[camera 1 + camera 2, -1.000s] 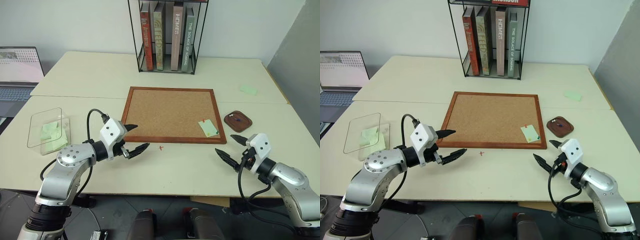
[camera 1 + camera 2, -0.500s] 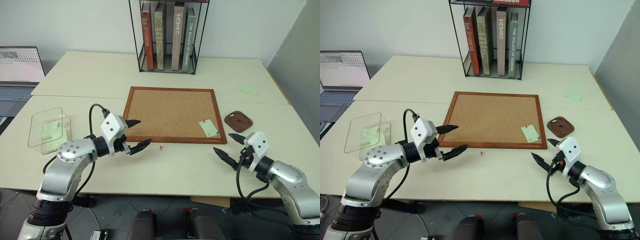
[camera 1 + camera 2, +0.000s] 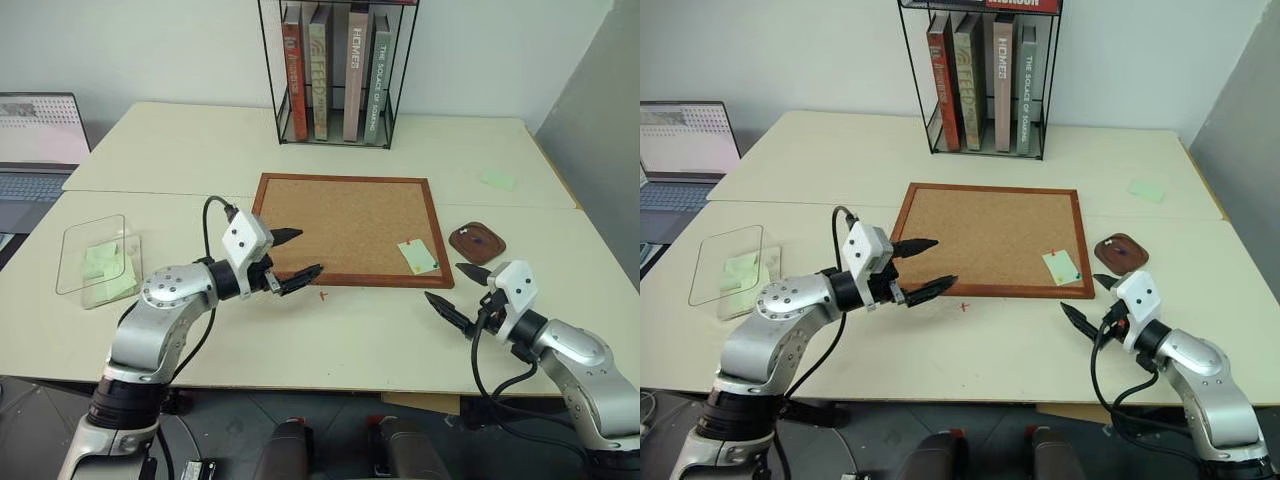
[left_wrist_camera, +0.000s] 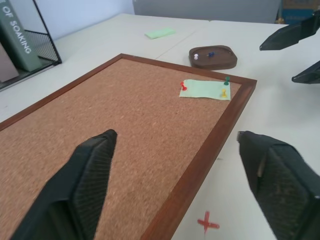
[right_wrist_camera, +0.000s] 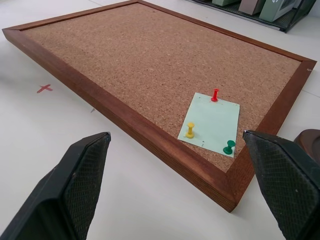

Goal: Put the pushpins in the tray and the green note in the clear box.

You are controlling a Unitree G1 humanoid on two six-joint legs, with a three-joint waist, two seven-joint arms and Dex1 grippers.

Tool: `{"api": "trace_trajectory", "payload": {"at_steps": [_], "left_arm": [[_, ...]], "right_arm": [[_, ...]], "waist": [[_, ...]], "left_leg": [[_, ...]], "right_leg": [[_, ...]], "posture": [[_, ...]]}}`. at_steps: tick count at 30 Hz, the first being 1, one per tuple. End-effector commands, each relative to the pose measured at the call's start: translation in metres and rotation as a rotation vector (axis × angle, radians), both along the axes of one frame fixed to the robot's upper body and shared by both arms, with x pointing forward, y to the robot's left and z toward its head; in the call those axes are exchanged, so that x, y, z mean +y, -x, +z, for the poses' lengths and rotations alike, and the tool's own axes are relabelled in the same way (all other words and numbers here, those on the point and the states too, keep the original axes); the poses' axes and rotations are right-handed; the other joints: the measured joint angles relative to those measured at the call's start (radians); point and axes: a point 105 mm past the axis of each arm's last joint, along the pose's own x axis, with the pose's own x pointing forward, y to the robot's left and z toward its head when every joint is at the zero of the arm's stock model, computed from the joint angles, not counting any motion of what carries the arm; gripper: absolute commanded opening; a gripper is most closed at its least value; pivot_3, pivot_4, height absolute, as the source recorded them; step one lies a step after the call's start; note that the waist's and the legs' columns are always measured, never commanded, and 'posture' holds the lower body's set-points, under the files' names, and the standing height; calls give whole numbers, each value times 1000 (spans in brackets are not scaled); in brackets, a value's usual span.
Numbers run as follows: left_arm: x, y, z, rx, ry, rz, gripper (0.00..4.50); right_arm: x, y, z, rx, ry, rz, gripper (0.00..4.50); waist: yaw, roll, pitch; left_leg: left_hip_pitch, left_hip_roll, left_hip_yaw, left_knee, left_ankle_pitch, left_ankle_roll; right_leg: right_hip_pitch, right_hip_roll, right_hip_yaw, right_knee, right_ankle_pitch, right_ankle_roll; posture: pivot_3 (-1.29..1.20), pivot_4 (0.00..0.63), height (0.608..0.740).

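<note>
Still pinned, the green note (image 5: 210, 121) lies in the corkboard's (image 3: 340, 225) near right corner, held by three pushpins (image 5: 190, 130): a red one at its far edge, a yellow and a green one along its near edge. The tray (image 3: 476, 242) sits on the bench (image 3: 340, 335) just off that corner, to the right, and the left wrist view shows two small pins already lying in it. The clear box (image 3: 95, 260) stands well away on the left of the bench, with pale green notes inside.

Judging by this, pin removal is the step in hand, and the note cannot go to the box until all three pins are out. The next move calls for a fine pinch on one pin head, a straight pull up, and a short carry to the tray.

The right gripper (image 3: 458, 290) hangs nearest, just in front of the note's corner and beside the tray, its fingers spread wide and empty. The left gripper (image 3: 296, 258) hovers over the board's near left edge, well apart from the note, its fingers also parted and holding nothing. A small red cross (image 3: 322, 295) marks the bench just ahead of the frame.
</note>
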Motion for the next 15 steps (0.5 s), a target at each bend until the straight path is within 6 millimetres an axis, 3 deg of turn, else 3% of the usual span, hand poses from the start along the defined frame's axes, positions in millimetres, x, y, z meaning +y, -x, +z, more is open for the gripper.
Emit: {"api": "trace_trajectory", "payload": {"at_steps": [1, 15], "left_arm": [[-13, -5, 2, -31, -26, -32, 3083], [-57, -31, -7, -31, -74, -141, 483]], "right_arm": [[4, 1, 11, -47, -6, 8, 4500], [9, -3, 15, -65, -11, 7, 4500]], "waist": [[0, 0, 0], [-1, 0, 0]], "left_leg": [[0, 0, 0, 0, 0, 0], [0, -1, 0, 0, 0, 0]], "right_leg": [[0, 0, 0, 0, 0, 0], [0, 1, 0, 0, 0, 0]], "posture": [[0, 150, 740], [0, 150, 740]]}}
